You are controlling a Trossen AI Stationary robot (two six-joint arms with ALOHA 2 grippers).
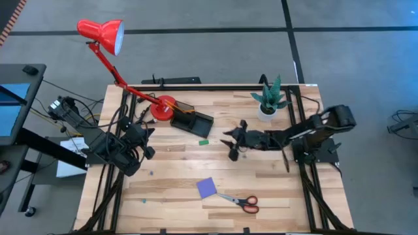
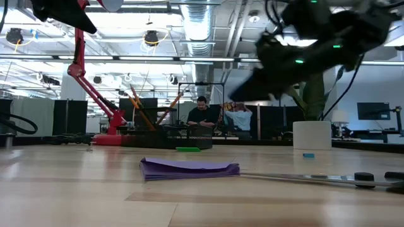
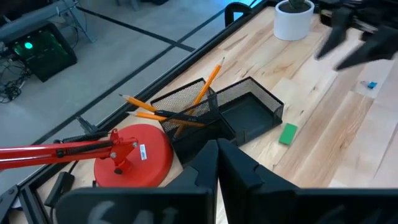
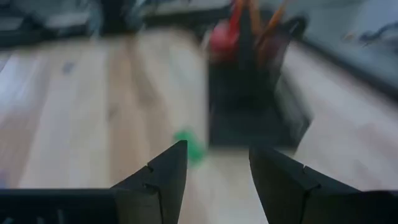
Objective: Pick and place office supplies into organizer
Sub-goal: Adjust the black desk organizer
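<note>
The right claw (image 1: 233,145) hung empty over mid-table with its jaws spread, pointed toward the organizer (image 1: 192,121). The green eraser (image 1: 204,140) lay on the bare wood just ahead of it, between claw and tray, its long side running roughly along the claw's line of approach. That arm looked much the nearer. The left claw (image 1: 147,142) sat shut near the lamp base (image 1: 163,108). Pencils (image 3: 186,109) stood in the tray's tall section.

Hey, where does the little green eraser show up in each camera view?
High view: green eraser just below the organizer.
Low view: eraser mid-distance, behind the purple notepad.
Left wrist view: eraser beside the organizer's low tray.
Right wrist view: blurred green spot near the organizer.
Shared landmark: the organizer.
</note>
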